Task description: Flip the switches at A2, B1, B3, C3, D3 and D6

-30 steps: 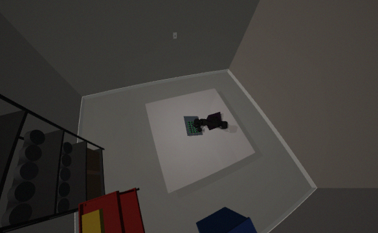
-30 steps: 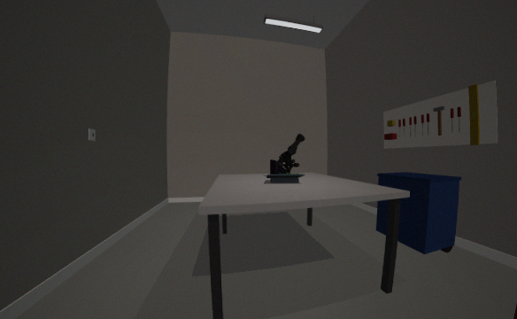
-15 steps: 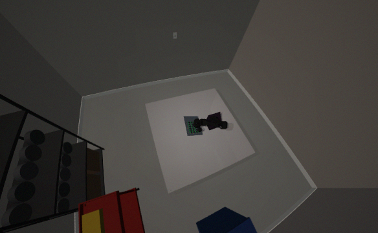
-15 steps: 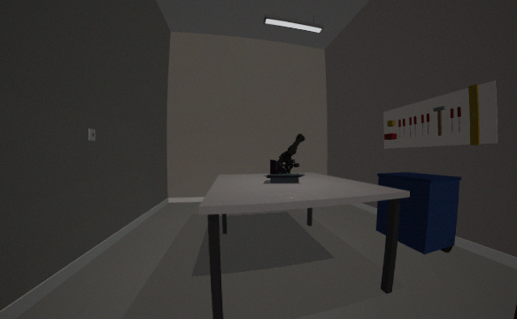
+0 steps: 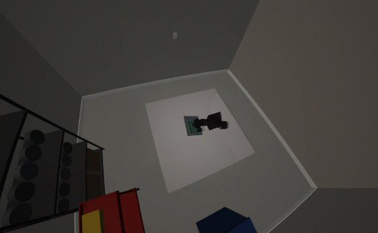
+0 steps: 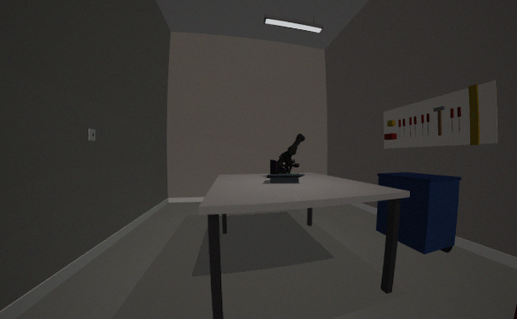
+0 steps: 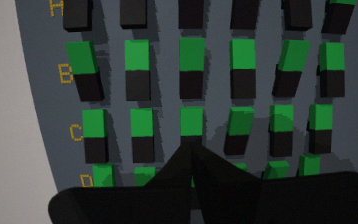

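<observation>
The switch panel [image 5: 190, 118] [image 6: 284, 179] [image 7: 50, 100] is blue-grey with rows of green-and-black rockers. My gripper [image 7: 189, 148] is shut and empty, its tips over the near black end of C3 [image 7: 191, 121] in the wrist view; contact cannot be told. C3's green half looks bright. B1 [image 7: 84, 57] and B3 [image 7: 192, 54] show darker green far halves than B2 and B4. A2 [image 7: 134, 15] shows only its black near part, cut by the top edge. D6 [image 7: 310, 165] shows its green part above the finger. D3 is almost wholly hidden behind the fingers.
The panel lies on a pale table [image 5: 163, 129] [image 6: 241, 192]. Neighbouring switches C2 [image 7: 141, 121] and C4 [image 7: 240, 121] stand either side of the fingertips. A blue cabinet [image 5: 224, 220] [image 6: 418, 208] and a red unit [image 5: 105, 210] stand away from the table.
</observation>
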`<state>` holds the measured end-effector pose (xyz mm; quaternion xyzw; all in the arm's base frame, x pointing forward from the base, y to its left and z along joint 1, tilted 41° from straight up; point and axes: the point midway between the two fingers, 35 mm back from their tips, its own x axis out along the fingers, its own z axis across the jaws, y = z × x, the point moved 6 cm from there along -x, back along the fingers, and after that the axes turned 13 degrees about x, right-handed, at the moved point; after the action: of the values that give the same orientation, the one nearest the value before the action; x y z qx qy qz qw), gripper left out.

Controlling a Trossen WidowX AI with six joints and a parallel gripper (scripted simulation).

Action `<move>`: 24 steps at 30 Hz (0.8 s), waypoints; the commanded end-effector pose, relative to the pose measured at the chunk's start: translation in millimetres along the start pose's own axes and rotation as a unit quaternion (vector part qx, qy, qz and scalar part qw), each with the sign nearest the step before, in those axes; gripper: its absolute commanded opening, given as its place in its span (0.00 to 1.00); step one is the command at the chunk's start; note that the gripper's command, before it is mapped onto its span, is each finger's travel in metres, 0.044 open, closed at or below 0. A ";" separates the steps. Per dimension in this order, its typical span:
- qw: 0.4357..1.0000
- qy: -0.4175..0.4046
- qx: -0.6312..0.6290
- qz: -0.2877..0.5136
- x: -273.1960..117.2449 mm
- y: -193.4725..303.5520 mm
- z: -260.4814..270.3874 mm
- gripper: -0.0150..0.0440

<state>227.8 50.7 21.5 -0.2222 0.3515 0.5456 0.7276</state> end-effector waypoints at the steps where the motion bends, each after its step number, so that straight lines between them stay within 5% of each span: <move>1: 1.000 0.003 0.002 0.000 1.0 0.6 -1.0 0.25; 7: 1.000 0.001 0.000 0.000 -1.2 -0.7 0.0 0.25; 13: 1.000 0.007 0.002 0.012 -61.3 -4.1 0.0 0.25; 24: 1.000 0.007 0.003 0.013 -64.6 35.2 -8.8 0.25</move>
<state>199.3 11.4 69.5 -0.2238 0.3602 0.5497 0.7197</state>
